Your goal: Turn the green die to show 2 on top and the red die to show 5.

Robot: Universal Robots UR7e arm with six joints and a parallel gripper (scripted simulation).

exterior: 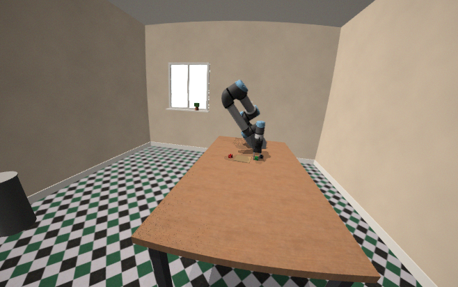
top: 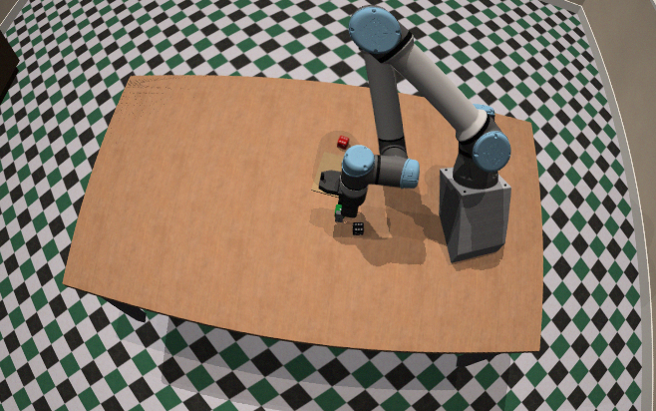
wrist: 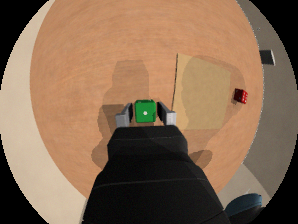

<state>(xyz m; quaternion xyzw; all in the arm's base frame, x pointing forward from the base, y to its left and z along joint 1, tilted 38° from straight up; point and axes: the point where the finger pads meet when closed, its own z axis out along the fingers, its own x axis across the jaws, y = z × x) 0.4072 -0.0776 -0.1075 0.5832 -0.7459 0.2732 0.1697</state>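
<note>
The green die (top: 338,206) (exterior: 256,158) (wrist: 145,111) lies on the table off the mat, one pip on its upper face in the wrist view. My gripper (wrist: 145,108) is open, with one finger on each side of this die and gaps between. The thin tan mat (top: 327,162) (exterior: 241,159) (wrist: 200,95) lies flat beside it, partly hidden by the arm in the top view. The red die (top: 343,142) (exterior: 230,156) (wrist: 240,96) lies on the table just beyond the mat's far side; its top number is too small to tell.
The black die (top: 358,228) (exterior: 261,157) lies on the table close to the gripper and the green die, several pips on its upper face; it is not visible in the wrist view. The arm's grey pedestal (top: 474,219) stands on the table's right part in the top view.
</note>
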